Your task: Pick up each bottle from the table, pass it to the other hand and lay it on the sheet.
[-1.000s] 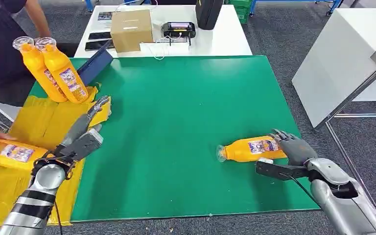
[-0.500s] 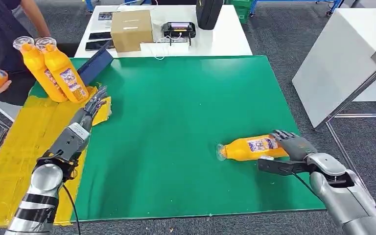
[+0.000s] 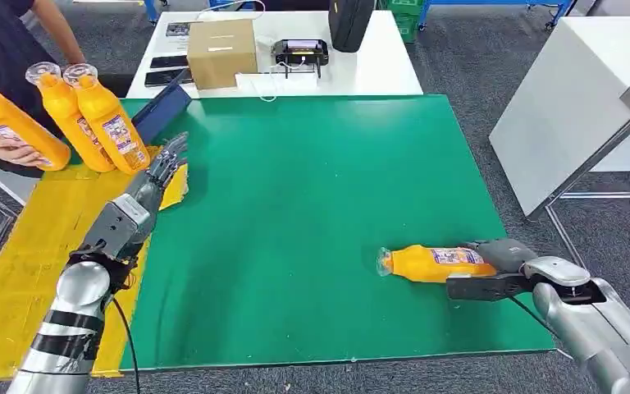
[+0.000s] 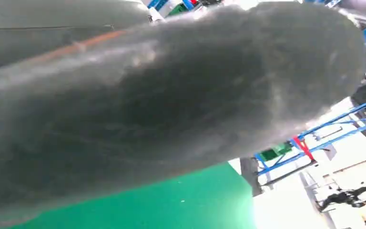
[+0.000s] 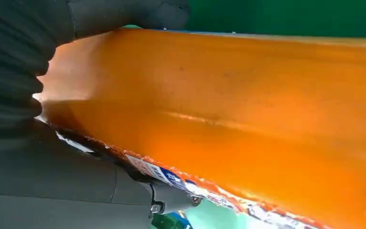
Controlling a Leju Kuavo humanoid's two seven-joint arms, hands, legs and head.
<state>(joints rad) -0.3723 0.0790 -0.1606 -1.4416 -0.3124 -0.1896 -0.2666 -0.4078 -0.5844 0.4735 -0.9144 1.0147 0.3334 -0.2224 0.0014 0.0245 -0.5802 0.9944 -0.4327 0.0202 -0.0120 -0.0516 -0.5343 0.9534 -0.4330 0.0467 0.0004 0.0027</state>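
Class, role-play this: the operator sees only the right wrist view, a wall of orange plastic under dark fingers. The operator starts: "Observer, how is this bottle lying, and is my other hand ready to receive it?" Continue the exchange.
Observer: The orange plastic bottle lies on its side on the green mat, neck pointing towards the robot's left; the right hand grips its base end.
Operator: And the left hand?
Observer: The left hand holds nothing, fingers apart, stretched out at the edge of the yellow sheet.
Operator: Anything near it?
Observer: Two more orange bottles stand just beyond it, and a person's hand holds a third.
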